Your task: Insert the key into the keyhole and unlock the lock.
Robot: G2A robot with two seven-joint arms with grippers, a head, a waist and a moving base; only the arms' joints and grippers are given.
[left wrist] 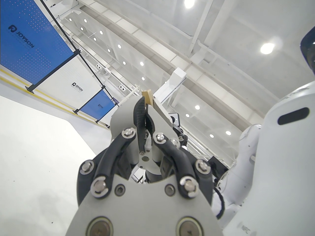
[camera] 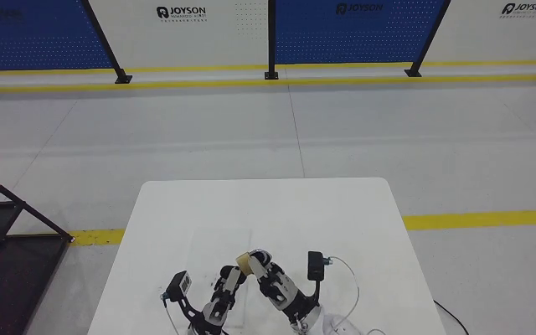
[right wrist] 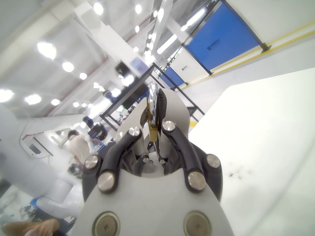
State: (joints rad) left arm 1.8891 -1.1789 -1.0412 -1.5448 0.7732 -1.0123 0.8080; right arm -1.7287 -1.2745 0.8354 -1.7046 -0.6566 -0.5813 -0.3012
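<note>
Both arms meet low over the near middle of the white table [camera: 268, 209], tips tilted upward. My left gripper [camera: 237, 270] is shut on the key; in the left wrist view a tan corner of the lock [left wrist: 147, 96] pokes out past the closed fingertips [left wrist: 140, 106], the rest hidden. My right gripper [camera: 259, 260] faces it, almost touching, and is shut on the lock [right wrist: 152, 114], a silver and brass piece seen edge-on between its pads. The keyhole is hidden, and I cannot tell whether the key touches the lock.
A white cable [camera: 352, 289] loops over the table near the right arm. The table's far half is bare, and its edges lie close on both sides. A black frame [camera: 29, 219] stands off the left edge. Blue and white barrier panels [camera: 352, 29] line the far floor.
</note>
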